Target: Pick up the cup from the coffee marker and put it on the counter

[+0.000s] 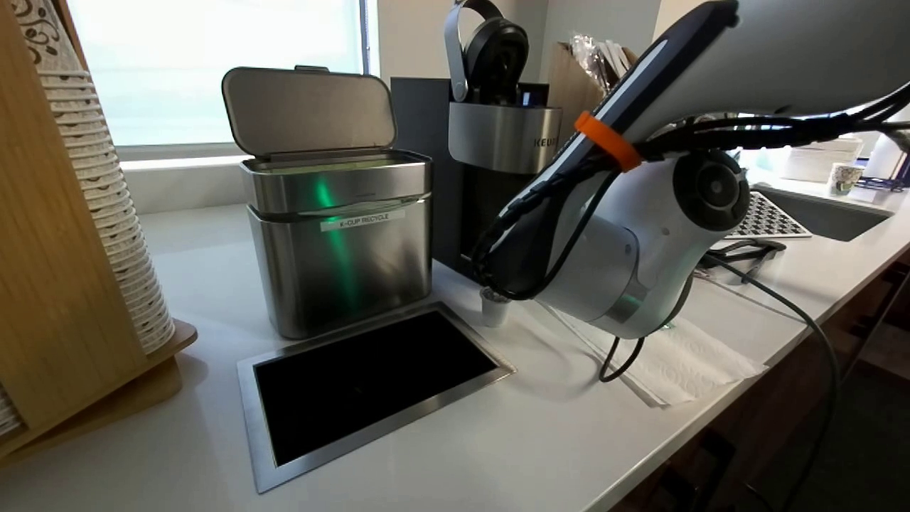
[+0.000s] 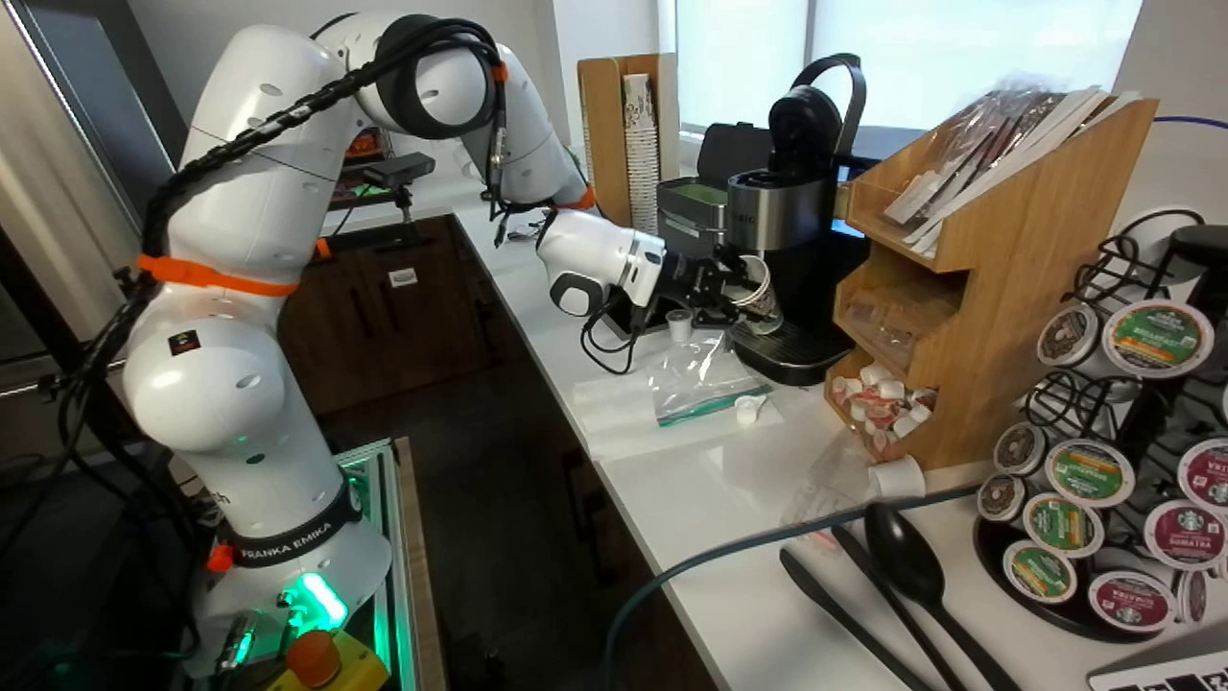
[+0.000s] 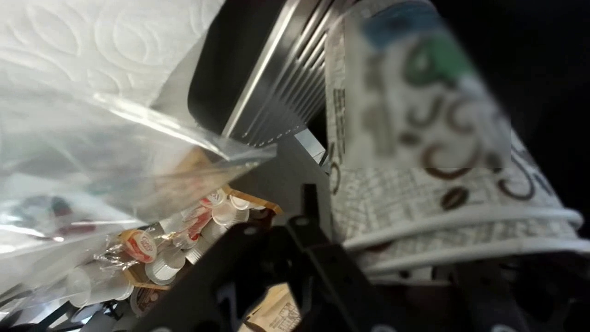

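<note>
The cup [image 2: 764, 307] is a paper cup with a coffee-bean print, and two stacked rims show in the wrist view [image 3: 387, 193]. It is tilted, rim toward my gripper [image 2: 741, 290], just above the drip tray [image 2: 796, 355]. Whether its base touches the tray is unclear. My fingers [image 3: 442, 221] straddle the rim, and the cup appears held; the right finger is mostly hidden. The black coffee machine [image 1: 498, 139] stands behind and shows in both exterior views [image 2: 779, 216]. The white counter [image 1: 540, 434] has a dark recessed panel [image 1: 370, 380]. My arm hides the cup in an exterior view.
A steel bin [image 1: 345, 263] with its lid up stands beside the machine. A small white cup [image 1: 495, 311], a plastic bag [image 2: 700, 374] and a paper towel [image 1: 689, 363] lie near my gripper. A wooden organizer [image 2: 1036, 221] stands past the machine.
</note>
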### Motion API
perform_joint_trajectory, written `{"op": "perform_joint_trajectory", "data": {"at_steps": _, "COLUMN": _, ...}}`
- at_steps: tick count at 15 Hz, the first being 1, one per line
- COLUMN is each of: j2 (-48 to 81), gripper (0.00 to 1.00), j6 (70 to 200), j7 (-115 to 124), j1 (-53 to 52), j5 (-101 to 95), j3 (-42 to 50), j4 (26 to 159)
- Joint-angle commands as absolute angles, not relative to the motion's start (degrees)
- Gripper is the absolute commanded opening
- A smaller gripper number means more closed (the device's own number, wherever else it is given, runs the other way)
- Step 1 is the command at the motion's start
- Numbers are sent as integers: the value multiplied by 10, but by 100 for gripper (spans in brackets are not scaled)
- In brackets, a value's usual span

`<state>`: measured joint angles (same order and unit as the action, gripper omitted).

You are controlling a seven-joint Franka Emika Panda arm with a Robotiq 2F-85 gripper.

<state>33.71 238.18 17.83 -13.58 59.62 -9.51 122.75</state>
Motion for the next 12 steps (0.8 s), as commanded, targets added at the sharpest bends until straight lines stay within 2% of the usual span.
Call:
{"op": "perform_joint_trajectory", "data": {"at_steps": 1, "j2": 329, "gripper": 19, "j6": 2377, "j7": 171, "j1": -138, "j5": 624, "j3": -103, "j4": 1229}}
{"op": "perform_joint_trajectory", "data": {"at_steps": 3, "j2": 317, "gripper": 4, "j6": 2372, "j7": 174, "j1": -138, "j5": 632, "j3": -109, "j4": 1240}}
{"op": "perform_joint_trajectory", "data": {"at_steps": 4, "j2": 312, "gripper": 1, "j6": 2372, "j7": 173, "j1": -139, "j5": 637, "j3": -112, "j4": 1244}}
{"op": "perform_joint_trajectory", "data": {"at_steps": 9, "j2": 193, "gripper": 2, "j6": 2305, "j7": 162, "j1": -132, "j5": 702, "j3": -150, "j4": 1355}}
{"op": "perform_joint_trajectory", "data": {"at_steps": 12, "j2": 110, "gripper": 2, "j6": 2276, "j7": 85, "j1": -138, "j5": 830, "j3": -150, "j4": 1422}}
